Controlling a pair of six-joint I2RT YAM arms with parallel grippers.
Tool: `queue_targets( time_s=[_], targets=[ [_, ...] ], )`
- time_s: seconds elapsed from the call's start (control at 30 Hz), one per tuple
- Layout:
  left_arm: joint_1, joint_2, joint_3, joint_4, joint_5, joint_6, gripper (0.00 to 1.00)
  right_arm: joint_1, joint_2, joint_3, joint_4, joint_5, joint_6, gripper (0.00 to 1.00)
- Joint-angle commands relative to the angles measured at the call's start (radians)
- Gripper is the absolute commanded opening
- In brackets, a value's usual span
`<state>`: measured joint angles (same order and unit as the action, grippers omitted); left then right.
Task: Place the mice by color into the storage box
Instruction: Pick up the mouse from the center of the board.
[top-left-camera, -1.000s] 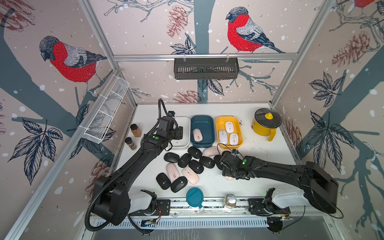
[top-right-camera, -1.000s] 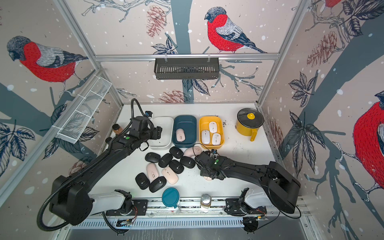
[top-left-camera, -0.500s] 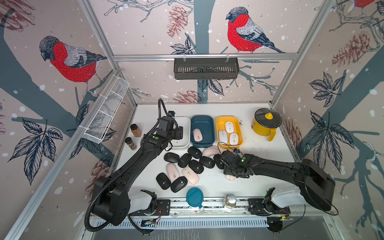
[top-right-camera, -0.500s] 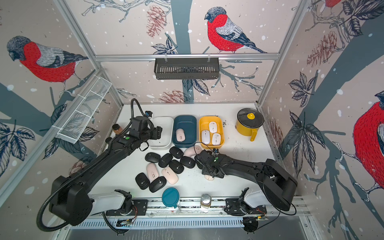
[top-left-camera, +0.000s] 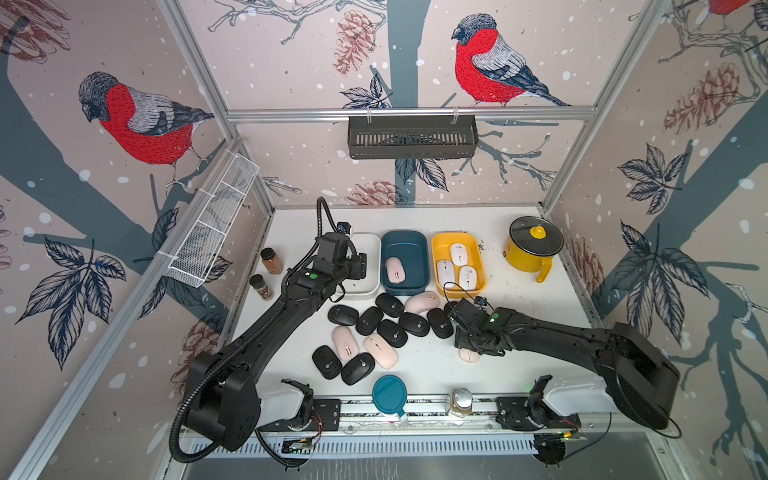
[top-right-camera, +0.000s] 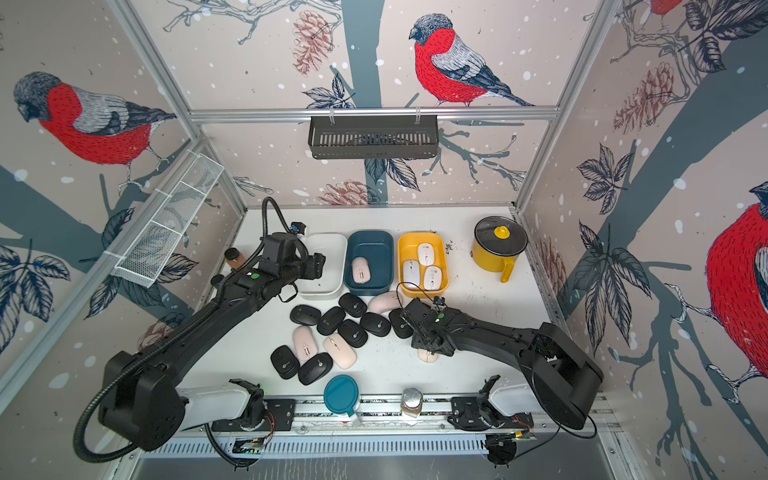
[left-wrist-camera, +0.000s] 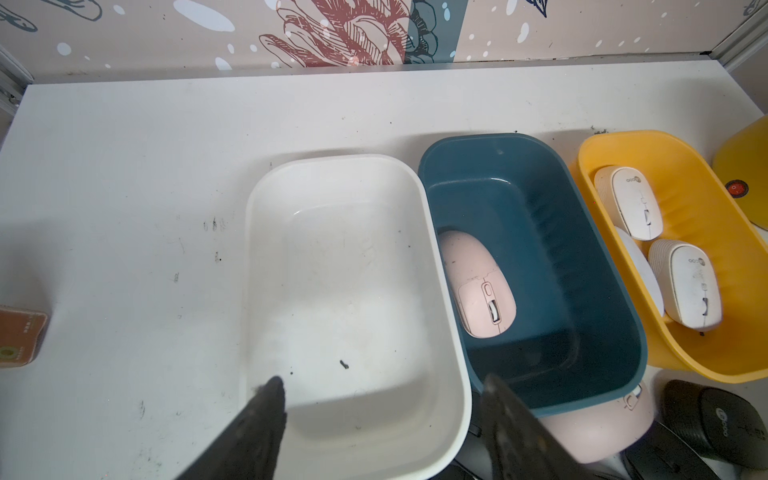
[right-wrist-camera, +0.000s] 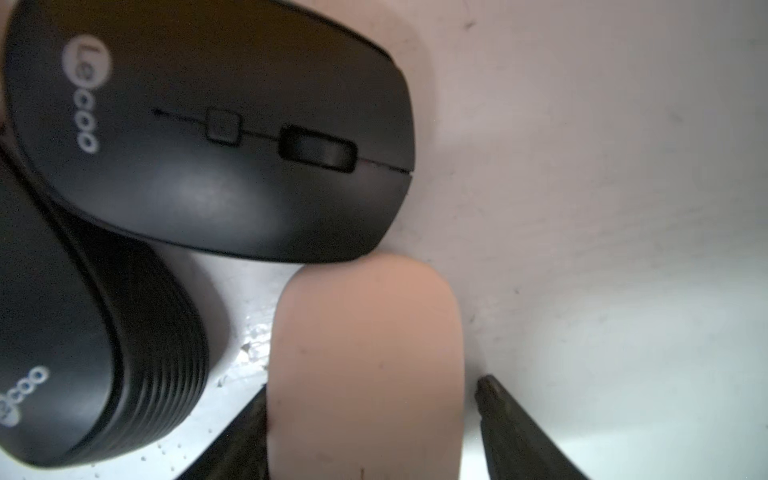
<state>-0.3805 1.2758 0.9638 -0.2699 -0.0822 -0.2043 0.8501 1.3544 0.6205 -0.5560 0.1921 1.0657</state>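
Right pincer straddles a pink mouse on the worktop, at four o'clock of the loose heap of mice. Its jaws are apart, one touching the mouse's side, the other just clear. At the heap's eleven o'clock, the left pincer hangs spread and empty over the white box. At three o'clock of that, the teal box holds a second pink mouse, and the yellow box three white mice.

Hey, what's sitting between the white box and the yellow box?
The dark blue box, with one pink mouse inside; both top views show it.
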Motion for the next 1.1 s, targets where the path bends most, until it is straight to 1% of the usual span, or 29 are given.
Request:
queue_targets(
  time_s=[0.0,0.17,0.27,0.43,0.57,0.7,0.73,0.9,1.07],
  targets=[
    [0.001,-0.001,0.010,0.014,-0.001,0.000,0.74,0.006,0.006,-0.006,0.010,-0.040,-0.008,0.69],
    [0.001,-0.008,0.009,0.015,-0.002,0.000,0.74,0.013,0.018,0.010,0.007,-0.037,-0.012,0.59],
    [0.001,-0.009,0.009,0.015,-0.002,-0.002,0.74,0.015,0.013,0.031,0.003,-0.029,-0.016,0.55],
    [0.001,-0.012,0.009,0.016,-0.004,-0.001,0.74,-0.002,-0.024,0.082,-0.032,-0.018,-0.029,0.54],
    [0.000,-0.012,0.009,0.015,-0.004,-0.001,0.74,-0.037,-0.078,0.133,-0.069,0.001,-0.056,0.54],
    [0.000,-0.017,0.009,0.016,-0.011,0.000,0.74,-0.091,-0.096,0.198,-0.073,0.000,-0.133,0.54],
    [0.001,-0.018,0.009,0.015,-0.015,0.000,0.74,-0.105,-0.124,0.211,-0.065,-0.007,-0.161,0.55],
    [0.002,-0.031,0.004,0.017,-0.026,0.002,0.74,-0.178,-0.106,0.309,-0.045,0.002,-0.274,0.54],
    [0.001,-0.031,0.003,0.019,-0.032,0.005,0.74,-0.190,-0.034,0.403,0.019,0.012,-0.360,0.56]
  ],
)
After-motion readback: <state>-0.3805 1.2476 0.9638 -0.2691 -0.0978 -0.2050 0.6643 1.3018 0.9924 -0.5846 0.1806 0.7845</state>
